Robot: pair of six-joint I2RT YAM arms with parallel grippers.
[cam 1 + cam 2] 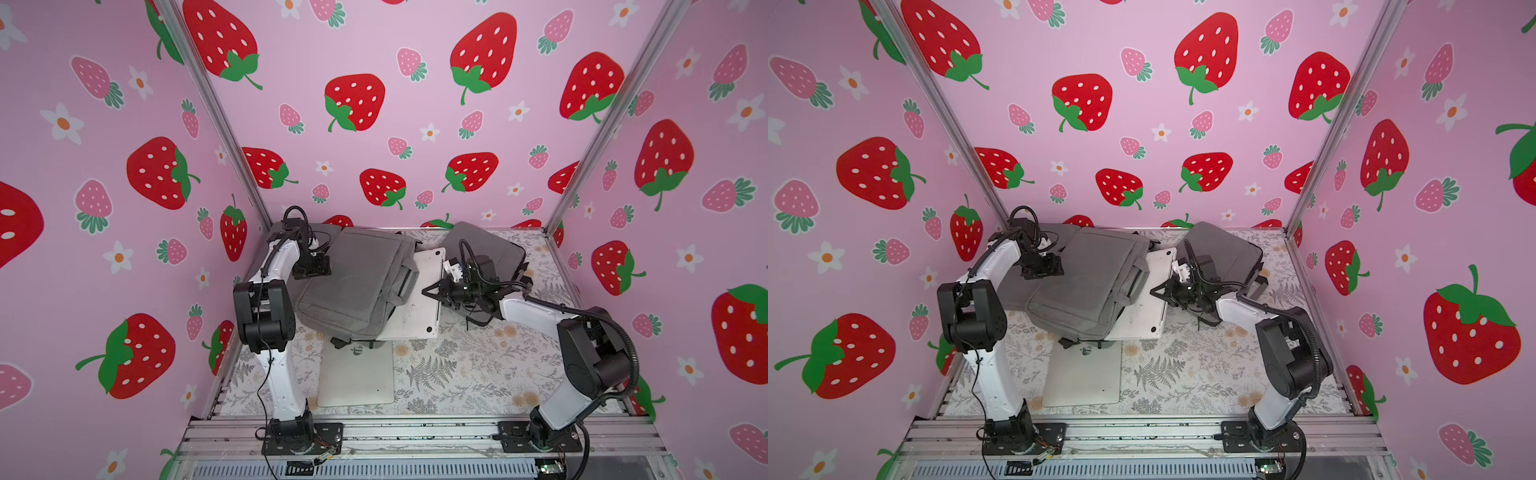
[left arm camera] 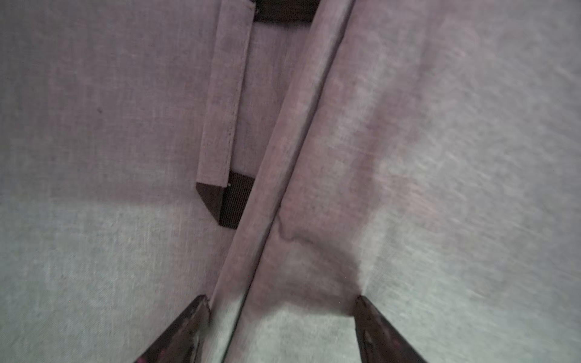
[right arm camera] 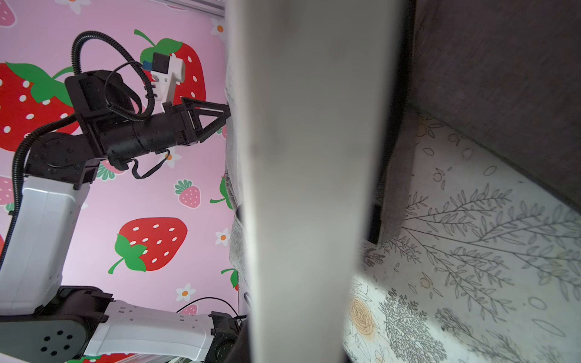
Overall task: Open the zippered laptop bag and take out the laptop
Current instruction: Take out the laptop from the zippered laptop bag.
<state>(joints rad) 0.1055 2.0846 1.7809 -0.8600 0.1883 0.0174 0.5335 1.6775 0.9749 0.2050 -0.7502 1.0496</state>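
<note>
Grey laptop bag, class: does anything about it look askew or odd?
Yes. The grey laptop bag lies skewed, with the white laptop jutting out its side, its edge in the right gripper.

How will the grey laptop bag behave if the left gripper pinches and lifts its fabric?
Probably floppy: the grey laptop bag puckers between the spread fingertips of the left gripper, so a pinch would likely lift cloth, not the bag. It looks padded and sags around the protruding laptop, so it should drape rather than hold shape. The woven surface seems grippy, unlikely to slip.
</note>
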